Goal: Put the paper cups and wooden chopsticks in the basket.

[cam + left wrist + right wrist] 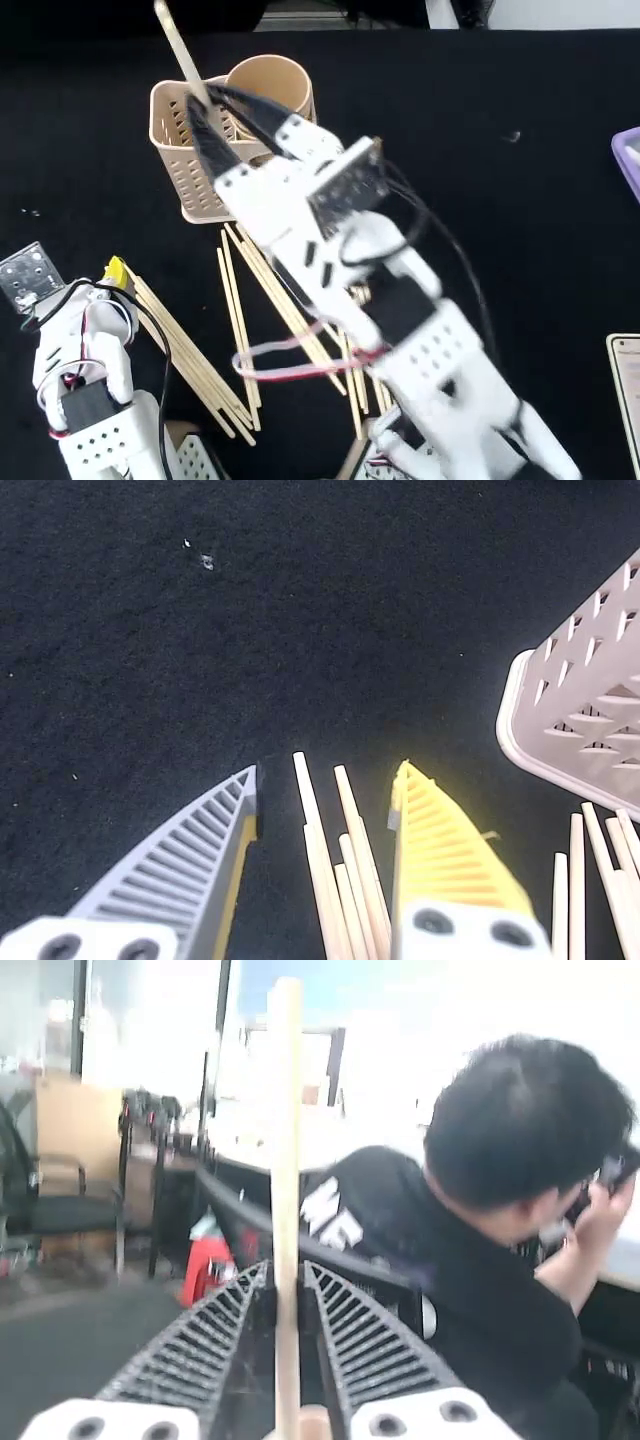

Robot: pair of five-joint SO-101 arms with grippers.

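**Chopstick pinched upright above the basket**

Your right gripper (207, 100) had its black ribbed jaws closed to a narrow slit on one pale, slender wooden chopstick (286, 1110). It gripped low on the shaft, so most of the length stood up above the fingers. The stick hung over the beige slotted plastic basket (180, 165), and a brown paper cup (272, 85) appeared to stand in the basket's far corner.

A stick like this looked light, stiff and smooth-sided. Held at one point near its end, it could pivot or slip between the pads, so you would likely have found a hold nearer the middle steadier. Being so light, it would probably drop cleanly only if its lower tip sat inside the basket's rim at release.

Your left gripper (328, 772) had its grey and yellow jaws about half open with nothing in them. It sat low over the black table (200, 630), straddling the ends of several loose chopsticks (345, 870) near the basket's wall. Those sticks lay side by side and touching, so closing on the tips risked scattering them or lifting a loose bundle. A grip across the shafts, further in from the ends, looked the safer choice.
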